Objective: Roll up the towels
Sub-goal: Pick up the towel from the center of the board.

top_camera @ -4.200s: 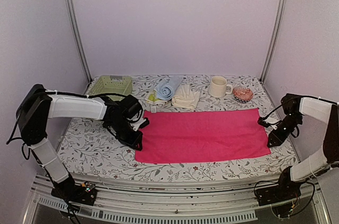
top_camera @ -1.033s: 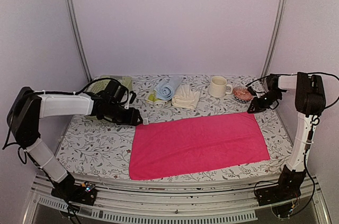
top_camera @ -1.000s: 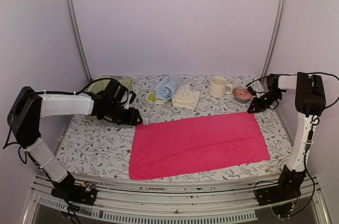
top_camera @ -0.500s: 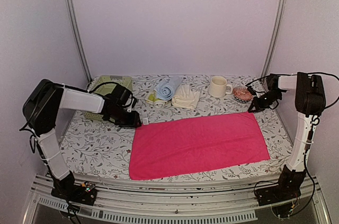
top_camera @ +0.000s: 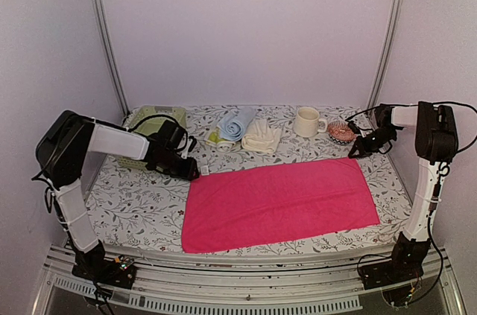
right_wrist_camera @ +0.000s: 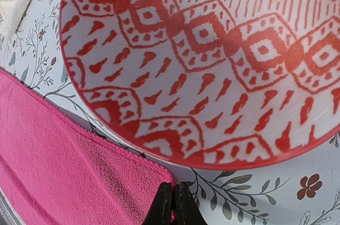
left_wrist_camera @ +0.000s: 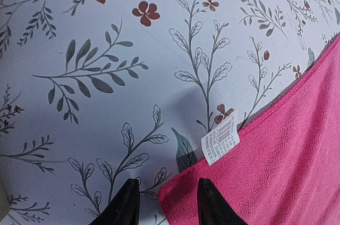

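left gripper (left_wrist_camera: 167,206) jaws stood spread astride the far-left corner of the hot pink cloth towel (top_camera: 279,199); right gripper (right_wrist_camera: 171,203) jaws pinched its far-right corner

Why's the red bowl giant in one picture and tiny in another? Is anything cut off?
Right wrist view: camera very close, so the bowl overflows the frame. Top view: camera far away, bowl tiny. Left wrist view: the left gripper is cut off, only dark fingertips at the bottom edge.
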{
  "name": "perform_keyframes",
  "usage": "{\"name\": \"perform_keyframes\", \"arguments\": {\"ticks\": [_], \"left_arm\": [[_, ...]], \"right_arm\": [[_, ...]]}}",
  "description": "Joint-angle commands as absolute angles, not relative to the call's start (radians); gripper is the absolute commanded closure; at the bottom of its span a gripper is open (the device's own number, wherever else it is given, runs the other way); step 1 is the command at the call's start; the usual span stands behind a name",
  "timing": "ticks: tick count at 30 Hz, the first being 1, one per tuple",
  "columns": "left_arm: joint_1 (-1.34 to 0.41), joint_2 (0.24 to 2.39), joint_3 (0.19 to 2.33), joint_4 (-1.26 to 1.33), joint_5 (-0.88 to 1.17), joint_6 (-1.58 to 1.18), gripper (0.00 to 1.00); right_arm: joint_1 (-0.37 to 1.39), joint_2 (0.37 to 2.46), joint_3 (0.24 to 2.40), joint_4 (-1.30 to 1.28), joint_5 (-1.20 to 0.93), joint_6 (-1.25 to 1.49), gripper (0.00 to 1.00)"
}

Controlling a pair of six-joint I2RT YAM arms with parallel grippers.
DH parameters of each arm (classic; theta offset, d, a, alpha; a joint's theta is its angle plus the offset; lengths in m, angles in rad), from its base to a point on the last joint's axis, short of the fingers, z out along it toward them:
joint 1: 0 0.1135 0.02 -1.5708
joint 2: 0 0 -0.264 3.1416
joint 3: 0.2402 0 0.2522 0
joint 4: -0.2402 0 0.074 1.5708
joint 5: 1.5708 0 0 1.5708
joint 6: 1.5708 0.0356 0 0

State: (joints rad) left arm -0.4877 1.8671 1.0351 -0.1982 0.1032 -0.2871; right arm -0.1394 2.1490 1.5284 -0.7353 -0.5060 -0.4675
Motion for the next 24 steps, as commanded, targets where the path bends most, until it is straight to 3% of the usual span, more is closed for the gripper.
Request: {"name": "perform_keyframes", "arguments": {"ticks": [1, 7, 15, 24], "left_arm": [[-0.472, 1.903, 1.047, -0.150, 0.151, -0.251, 0.64], [-0.472, 1.923, 1.043, -0.136, 0.174, -0.227, 0.73], [-0.470, 1.921, 1.058, -0.176, 0.126, -0.201, 1.00], [-0.447, 1.723, 1.049, -0.175, 0.031, -0.169, 1.00]], "right_arm": [[-0.138, 2.158, 1.515, -0.732, -0.528, -0.476, 0.94], [-0.138, 2.161, 1.515, -0.733, -0.531, -0.474, 0.94], [-0.138, 2.155, 1.514, -0.733, -0.531, -0.472, 0.94], [-0.138, 2.050, 1.545, -0.720, -0.576, -0.503, 0.98]]}}
